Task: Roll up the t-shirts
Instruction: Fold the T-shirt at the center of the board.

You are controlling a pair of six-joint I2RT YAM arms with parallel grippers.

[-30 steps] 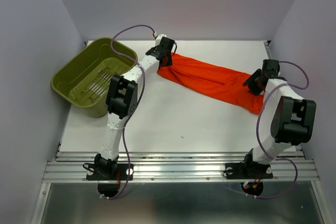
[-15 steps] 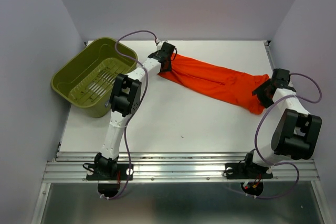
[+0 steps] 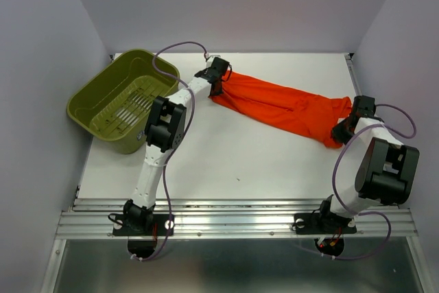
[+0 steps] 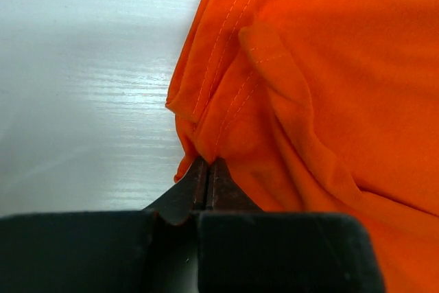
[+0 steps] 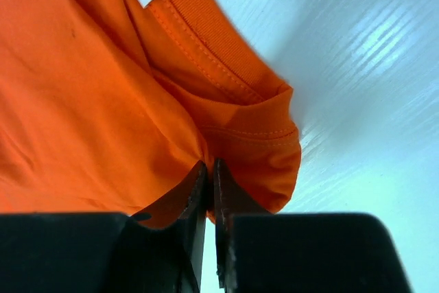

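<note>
T-shirt [image 3: 285, 106] lies folded long across the far table [image 3: 226, 162], soft, light and limp. Your left claw [image 4: 208, 169] pinches its left hem, your right claw [image 5: 208, 169] the collar end. Hold it by those ends.

Wrinkled stitched cloth t-shirt [image 3: 285, 108], glossy table [image 3: 226, 162]

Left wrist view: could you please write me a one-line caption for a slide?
Left gripper pinched shut on a bunched, stitched edge of the orange t-shirt lying on the white table.
</note>
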